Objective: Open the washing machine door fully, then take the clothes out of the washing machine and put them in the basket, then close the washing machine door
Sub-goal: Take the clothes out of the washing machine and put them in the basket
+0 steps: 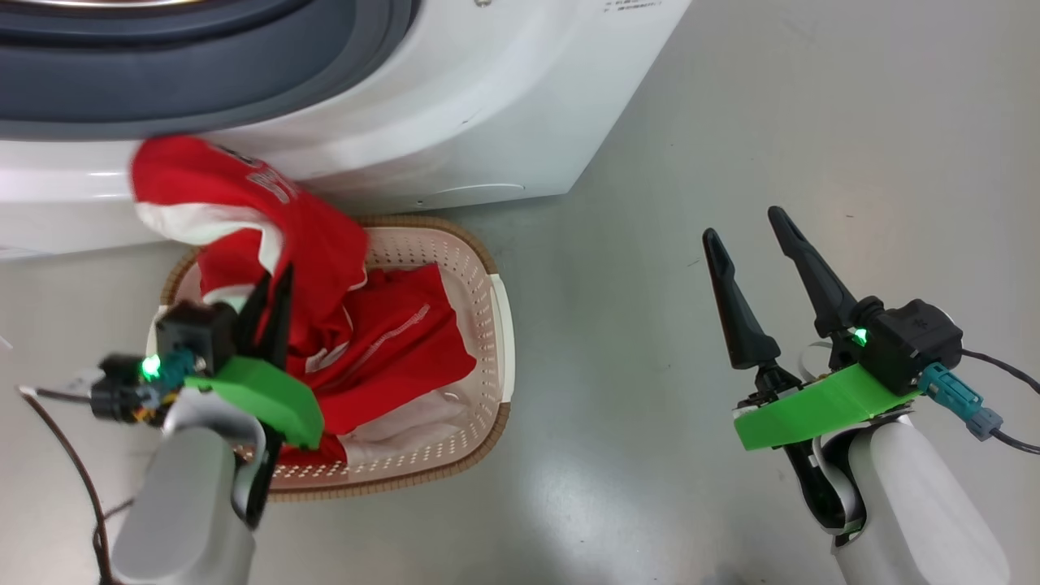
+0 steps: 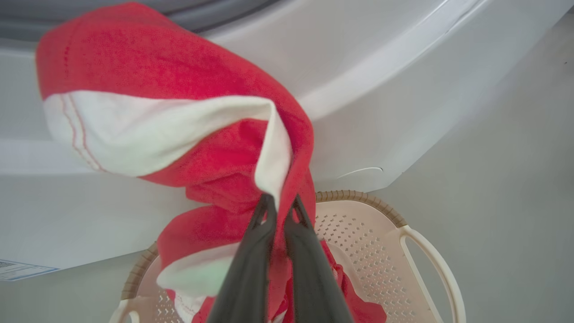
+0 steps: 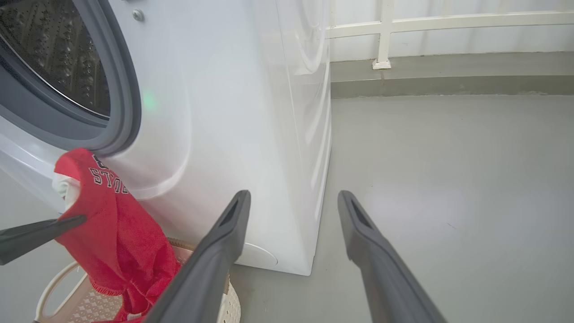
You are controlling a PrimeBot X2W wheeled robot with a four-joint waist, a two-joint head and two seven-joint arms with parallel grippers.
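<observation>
I have the left gripper (image 1: 275,284) clenched on the red shirt (image 1: 244,203), centre-left, over the basket (image 1: 497,341); right gripper (image 1: 743,224) gapes empty, lower right. Risk: thin pinch slips, or the trailing fold drapes outside the rim.

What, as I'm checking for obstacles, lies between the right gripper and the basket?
Bare grey floor separates the right gripper from the basket, per head view.

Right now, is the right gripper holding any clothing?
No, the right gripper is open above the floor, with nothing between its fingers.
</observation>
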